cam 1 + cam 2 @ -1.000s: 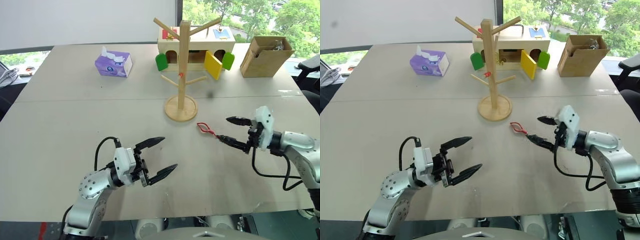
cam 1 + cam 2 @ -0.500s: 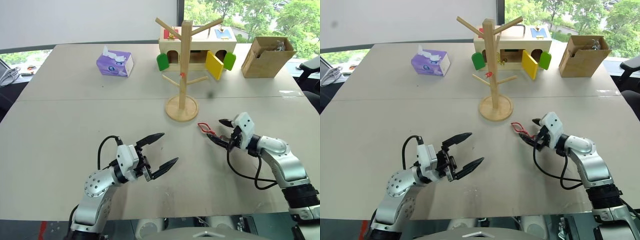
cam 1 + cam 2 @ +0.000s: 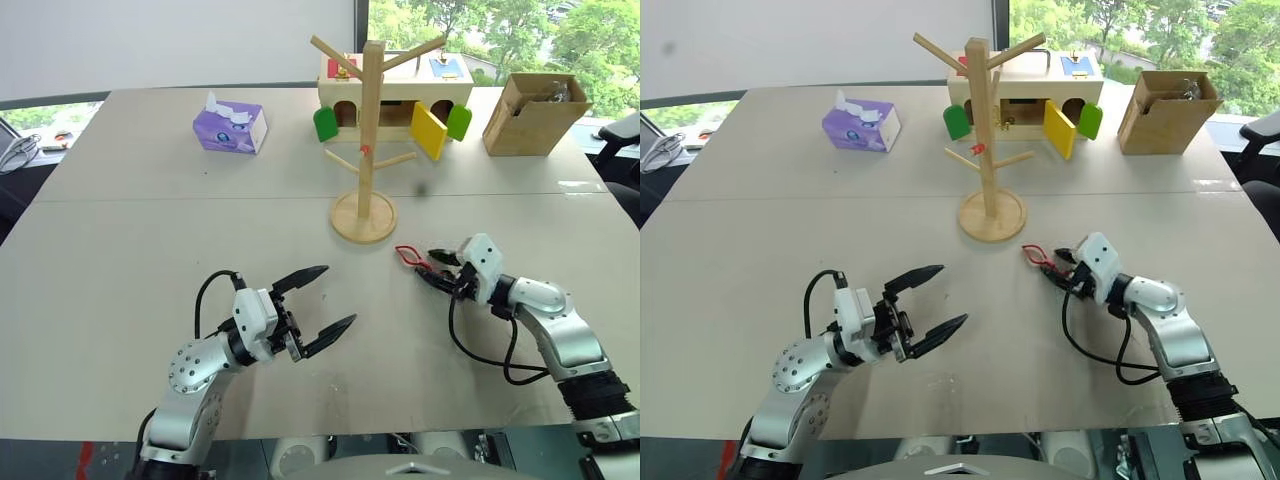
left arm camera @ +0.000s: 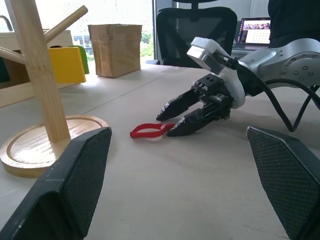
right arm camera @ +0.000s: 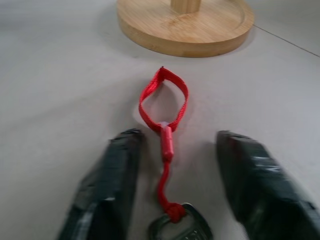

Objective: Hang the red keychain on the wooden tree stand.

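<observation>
While the head views give the red keychain (image 3: 408, 256) as a small squiggle on the table (image 3: 150, 230), the right wrist view shows its strap loop, cord and dark ring. Left gripper (image 3: 315, 305) gapes, empty. Purple tissue box (image 3: 229, 127) sits far back; wooden tree stand (image 3: 366, 140) rises nearby. Right gripper (image 5: 172, 187) straddles the cord, fingers apart, not clamped.

No text, label, brand, number or sign can be read on anything here.
</observation>
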